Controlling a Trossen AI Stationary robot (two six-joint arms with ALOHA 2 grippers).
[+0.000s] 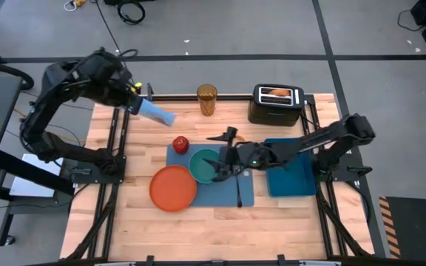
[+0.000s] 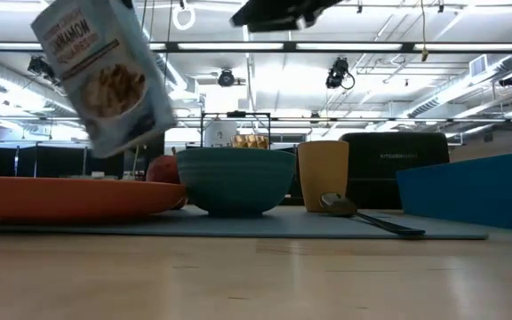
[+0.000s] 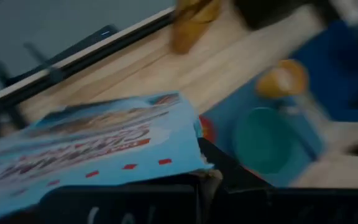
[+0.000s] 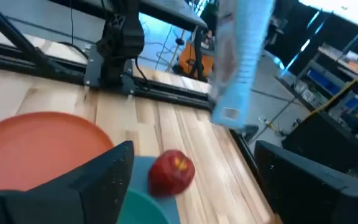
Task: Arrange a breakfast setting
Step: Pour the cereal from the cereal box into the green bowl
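Note:
My left gripper (image 1: 136,104) is shut on the blue cereal bag (image 1: 156,113), held high over the table's far left; the bag also shows in the low view (image 2: 105,76). My right gripper (image 1: 220,164) is open and empty above the teal bowl (image 1: 203,165). The bowl, the orange plate (image 1: 173,188), the red apple (image 1: 180,142) and the metal spoon (image 1: 239,191) rest on the blue placemat (image 1: 228,193). The small orange cup (image 2: 323,175) stands behind the bowl, partly hidden by my right arm in the high view. Toast (image 1: 276,93) sticks out of the black toaster (image 1: 274,108). My left gripper holds the cereal bag by its end nearest the wrist (image 3: 135,177); the bag itself hides the fingers there. The bag reaches out from the gripper toward the table's right, lifted clear of the table and tilted (image 2: 105,76).
A tall amber tumbler (image 1: 206,100) stands at the far edge. A blue bin (image 1: 291,168) sits right of the placemat, under my right arm. Black frame rails run along the table's left, right and far edges. Bare wood lies at the near side.

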